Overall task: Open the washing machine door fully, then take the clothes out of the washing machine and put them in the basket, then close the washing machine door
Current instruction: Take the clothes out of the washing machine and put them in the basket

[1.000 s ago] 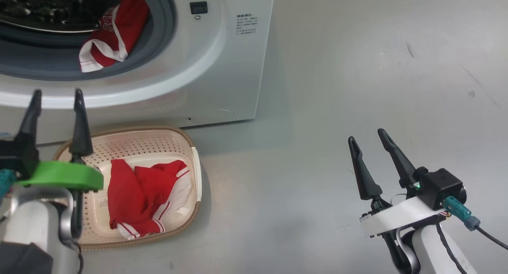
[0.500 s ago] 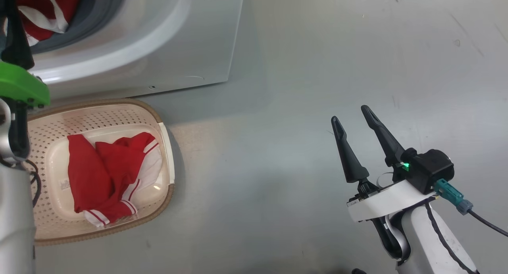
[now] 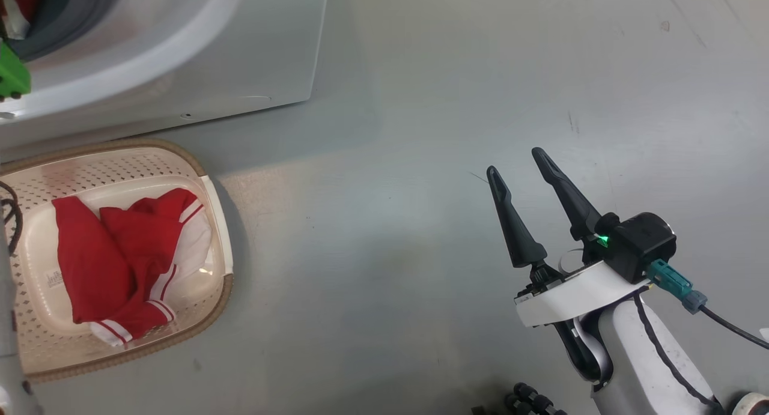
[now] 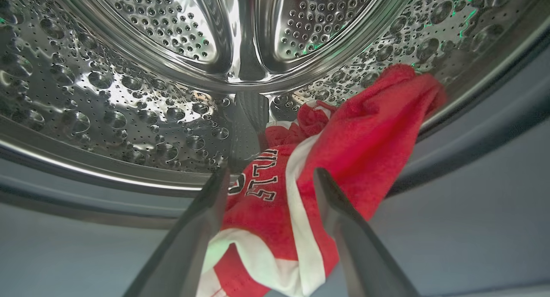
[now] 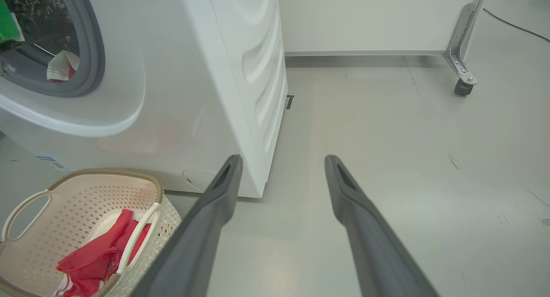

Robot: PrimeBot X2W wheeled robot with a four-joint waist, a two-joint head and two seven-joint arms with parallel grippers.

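The left gripper (image 4: 270,175) stands spread and empty, the clothes (image 4: 365,129) lying between and beyond its 2 fingertips.

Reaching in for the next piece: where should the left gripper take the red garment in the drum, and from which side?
Take the red garment at the bunched middle by its white stripe, where it humps over the drum lip. Come straight in from the door side: the open left gripper straddles that fold; the flat hem gives less to pinch.
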